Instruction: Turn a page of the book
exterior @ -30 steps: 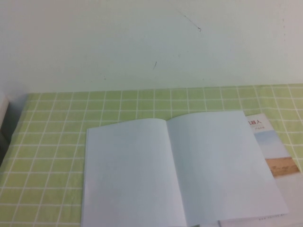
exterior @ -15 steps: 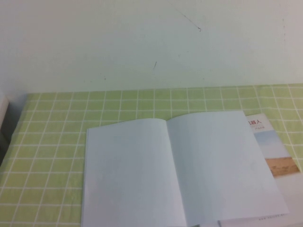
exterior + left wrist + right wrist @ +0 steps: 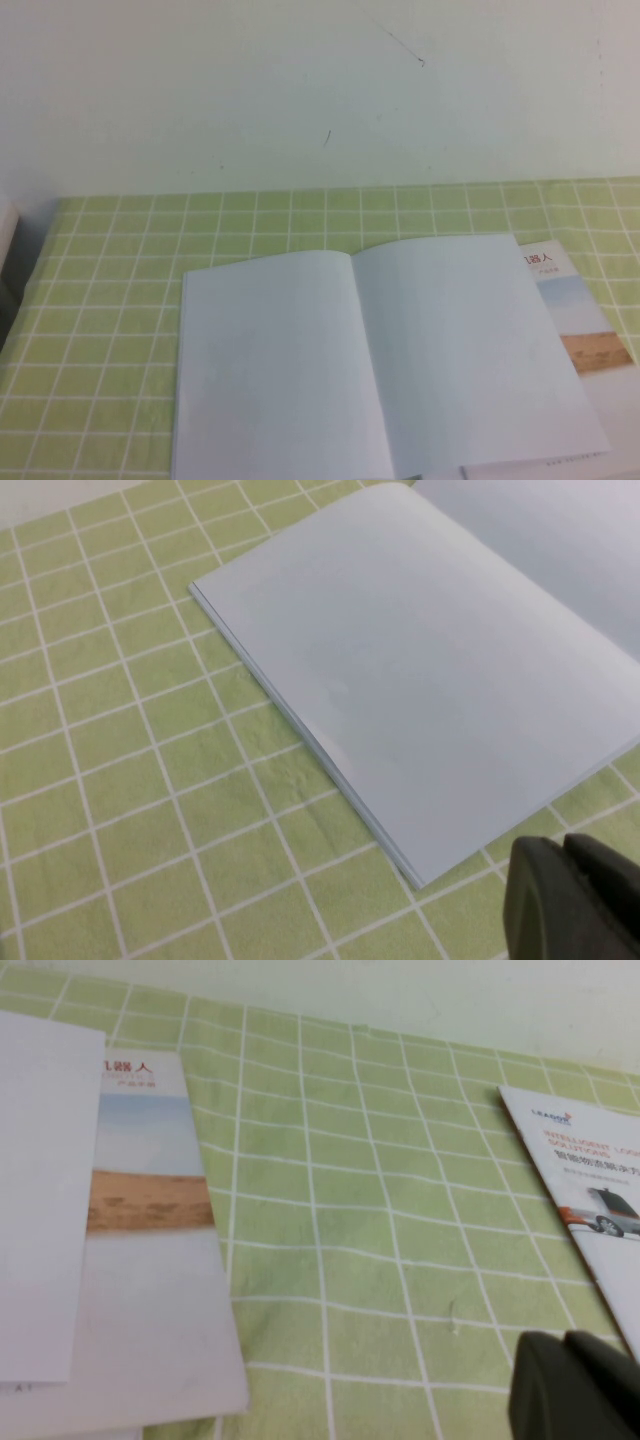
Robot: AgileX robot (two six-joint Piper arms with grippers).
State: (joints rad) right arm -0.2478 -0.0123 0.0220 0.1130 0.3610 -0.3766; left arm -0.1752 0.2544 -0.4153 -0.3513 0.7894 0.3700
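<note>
The book lies open, blank pages up, near centre. Both arms are still: left gripper hovers off its left corner, right gripper right — both seem closed. Next: pinch a page edge.

A thin white paper booklet lay open, its blank pages smooth with a faint sheen. Beneath it spread a green-and-white checked tablecloth, matt and slightly crinkled like woven cloth. A glossy printed brochure with a desert photo lay beside it. The left gripper and right gripper looked like dark matt plastic.
</note>
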